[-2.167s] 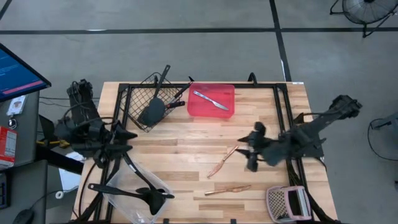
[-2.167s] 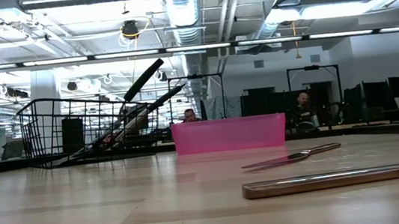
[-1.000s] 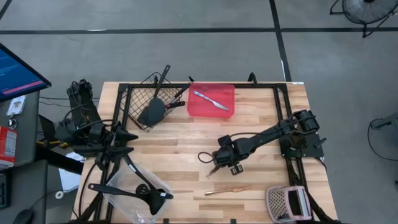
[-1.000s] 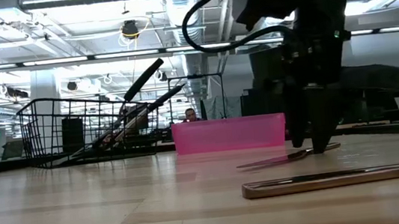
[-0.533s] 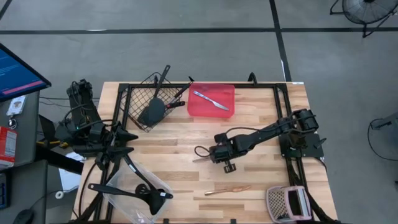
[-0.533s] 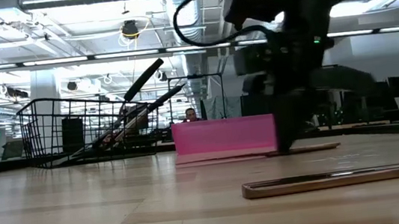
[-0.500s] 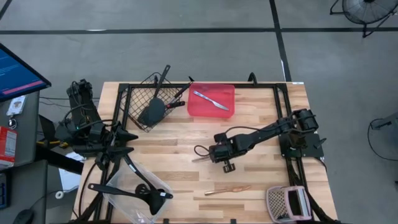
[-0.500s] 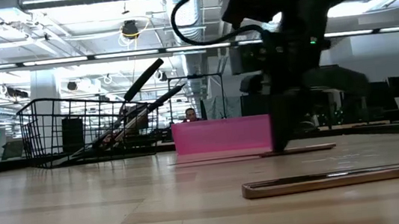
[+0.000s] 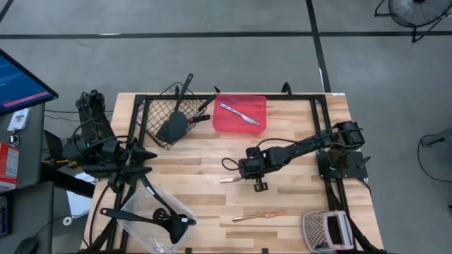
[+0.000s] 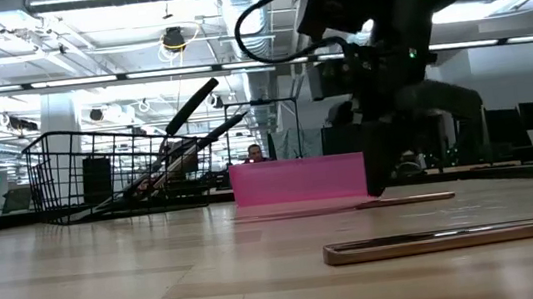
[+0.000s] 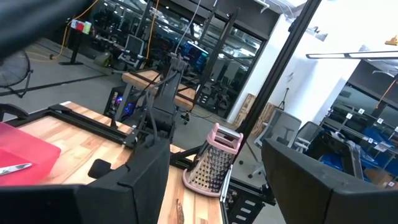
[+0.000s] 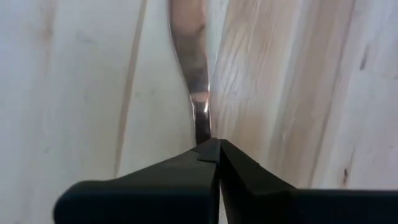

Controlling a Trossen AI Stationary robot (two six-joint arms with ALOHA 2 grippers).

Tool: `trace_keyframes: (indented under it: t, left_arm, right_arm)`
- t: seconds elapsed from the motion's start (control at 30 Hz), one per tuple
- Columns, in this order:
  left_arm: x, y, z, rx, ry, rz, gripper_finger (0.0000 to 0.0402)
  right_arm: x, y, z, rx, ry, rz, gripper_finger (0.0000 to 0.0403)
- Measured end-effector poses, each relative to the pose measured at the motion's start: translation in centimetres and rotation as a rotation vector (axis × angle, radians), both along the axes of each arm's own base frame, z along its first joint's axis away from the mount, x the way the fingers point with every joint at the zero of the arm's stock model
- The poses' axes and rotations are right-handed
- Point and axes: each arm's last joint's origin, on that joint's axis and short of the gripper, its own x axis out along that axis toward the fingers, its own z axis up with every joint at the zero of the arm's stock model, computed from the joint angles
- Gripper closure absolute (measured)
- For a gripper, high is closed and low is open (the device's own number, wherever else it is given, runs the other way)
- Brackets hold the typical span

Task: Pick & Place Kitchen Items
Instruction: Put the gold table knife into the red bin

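Right gripper pinched shut on copper knife, low over mid-table boards. Judged light, stiff, thin, slick; narrow neck best hold, may pivot. Second copper piece flat nearer front edge. Left gripper spread, parked far left. Versus earlier: knife shifted toward red tray, now turned crosswise.

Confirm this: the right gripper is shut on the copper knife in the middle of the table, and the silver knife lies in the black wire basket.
Wrong on one point. The silver knife lies in the red tray, not in the black wire basket; the high view shows it. The rest holds: the right gripper is shut on the copper knife in the middle of the table.
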Motion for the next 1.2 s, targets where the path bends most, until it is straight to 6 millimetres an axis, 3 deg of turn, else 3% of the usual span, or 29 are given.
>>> trace_keyframes:
  t: [0.13, 0.33, 0.47, 0.6, 0.77, 1.03, 1.2]
  left_arm:
    - [0.0, 0.0, 0.0, 0.002, 0.000, 0.000, 0.0165]
    - [0.0, 0.0, 0.0, 0.011, 0.002, 0.001, 0.0165]
    - [0.0, -0.1, -0.1, 0.016, 0.004, 0.001, 0.0165]
    - [0.1, -0.2, -0.1, 0.021, 0.006, 0.000, 0.0165]
    - [0.1, -0.3, -0.2, 0.024, 0.007, 0.000, 0.0165]
    - [0.1, -0.3, -0.2, 0.023, 0.007, 0.000, 0.0165]
    - [0.1, -0.3, -0.2, 0.023, 0.007, 0.000, 0.0165]
  right_arm:
    - [-0.5, 0.0, 0.6, 0.034, 0.032, 0.009, 0.0379]
    - [-1.6, -0.1, 0.9, 0.022, 0.139, 0.041, 0.0269]
    - [-2.5, -0.3, -0.1, -0.003, 0.175, 0.060, 0.0190]
    - [-3.4, -0.6, -1.2, -0.015, 0.176, 0.058, 0.0164]
    - [-4.2, -1.0, -2.2, 0.029, 0.177, 0.036, 0.0201]
    - [-4.2, -1.2, -2.3, 0.036, 0.172, 0.029, 0.0372]
    - [-4.0, -1.3, -2.3, 0.025, 0.147, -0.034, 0.0381]
